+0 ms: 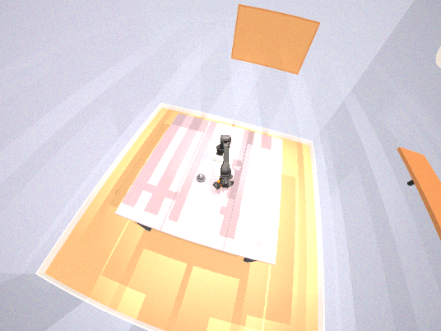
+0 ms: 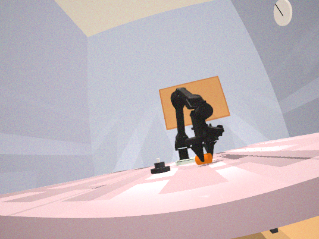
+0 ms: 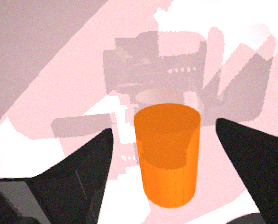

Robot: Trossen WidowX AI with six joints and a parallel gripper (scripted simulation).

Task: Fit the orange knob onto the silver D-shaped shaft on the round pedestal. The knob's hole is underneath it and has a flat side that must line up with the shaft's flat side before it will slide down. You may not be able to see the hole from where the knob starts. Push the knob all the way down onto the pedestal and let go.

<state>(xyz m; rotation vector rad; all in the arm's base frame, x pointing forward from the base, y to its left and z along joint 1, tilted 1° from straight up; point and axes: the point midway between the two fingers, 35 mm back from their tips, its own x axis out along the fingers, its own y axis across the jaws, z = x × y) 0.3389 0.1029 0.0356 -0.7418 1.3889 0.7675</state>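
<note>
The orange knob (image 1: 219, 181) (image 2: 207, 159) (image 3: 170, 180) lies on its side on the table. The end face seen in the wrist view shows no hole; the other end is hidden. My gripper (image 2: 208, 158) (image 3: 163, 129) is open and low over the knob, with one finger on each side. In the wrist view there is a gap between each finger and the knob. The dark round pedestal (image 1: 201, 178) (image 2: 160, 170) stands apart, to the left of the knob in the top and exterior views. Its pale shaft (image 2: 158, 160) points up; its flat side cannot be made out.
The arm's pale base plate (image 2: 185, 162) is behind the knob and pedestal in the exterior view. The table (image 1: 255, 224) (image 2: 119, 203) carries pink and white light patches and shadows. An orange panel (image 1: 273, 39) (image 2: 217, 96) is beyond the table.
</note>
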